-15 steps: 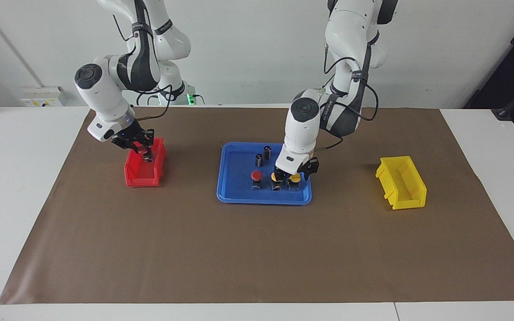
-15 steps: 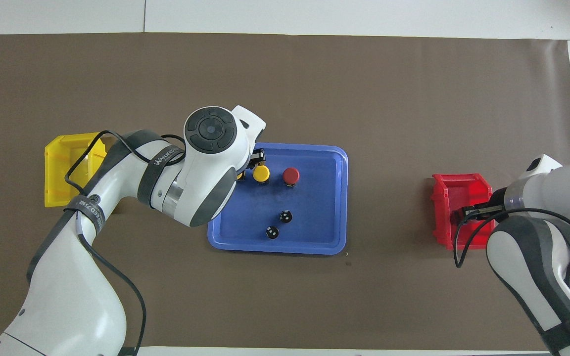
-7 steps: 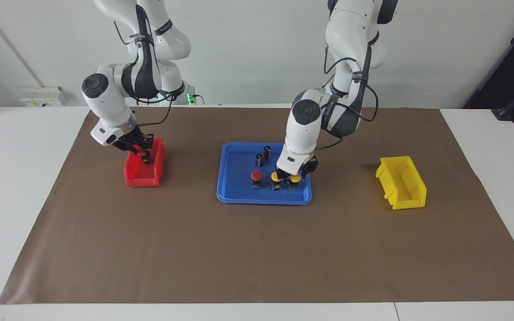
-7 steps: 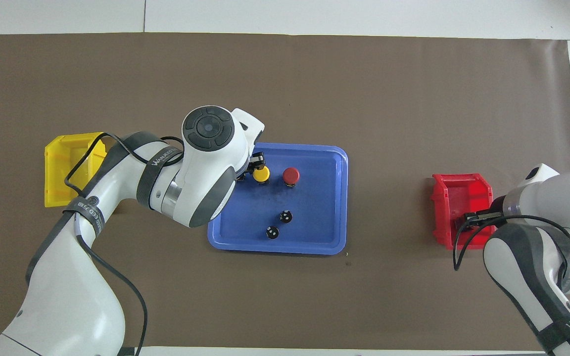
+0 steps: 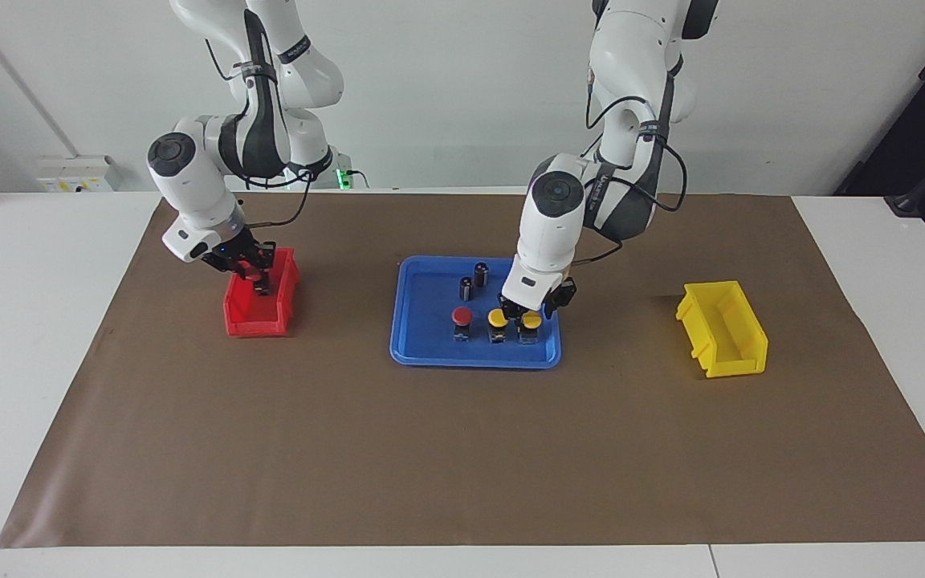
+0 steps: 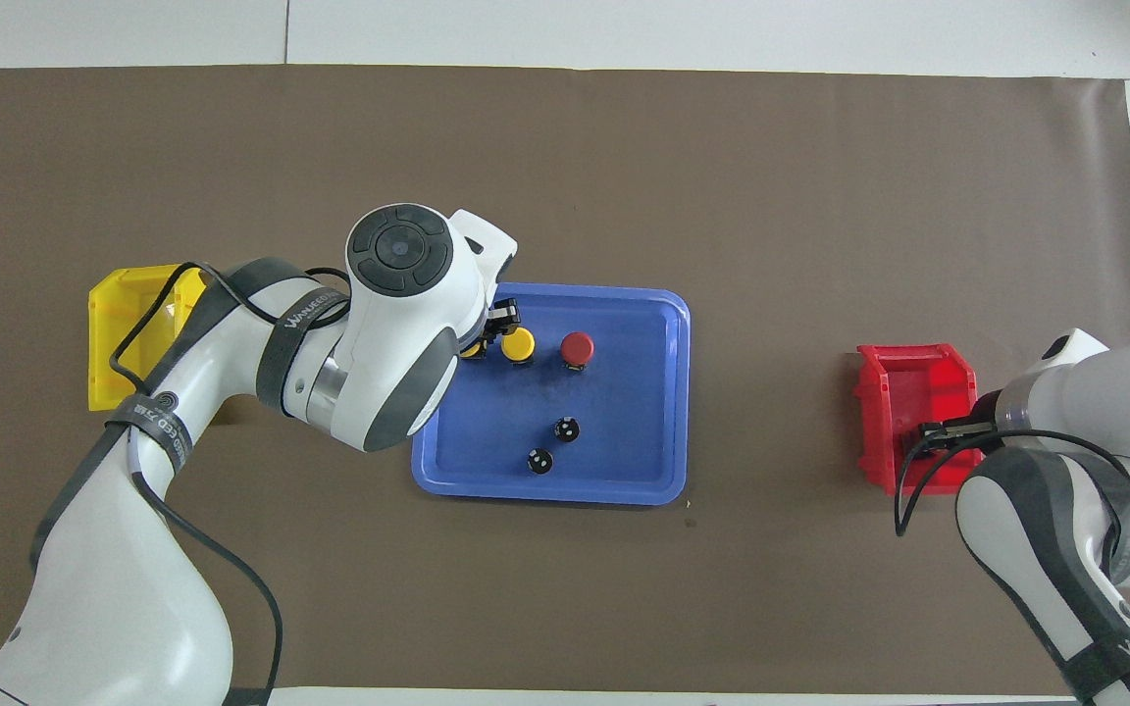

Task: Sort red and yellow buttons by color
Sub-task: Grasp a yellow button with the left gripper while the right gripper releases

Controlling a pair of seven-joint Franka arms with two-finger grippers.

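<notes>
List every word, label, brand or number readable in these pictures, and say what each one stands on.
"WANLEEDO": white letters on the black strap around the left arm, overhead view; only partly legible.
"WAN...": the start of similar lettering on the black strap around the right arm, cut off at the overhead view's edge.
A second strap lower on the left arm carries lettering too blurred to read.
The blue plastic tray, red plastic bin and yellow plastic bin show no text.

Items counted on the table
Two yellow buttons (image 5: 498, 319), two red buttons (image 5: 461, 316), two dark cylinders (image 5: 481, 273), one blue tray (image 5: 430, 353), one red bin (image 5: 258, 321) and one yellow bin (image 5: 723, 333) are seen.
</notes>
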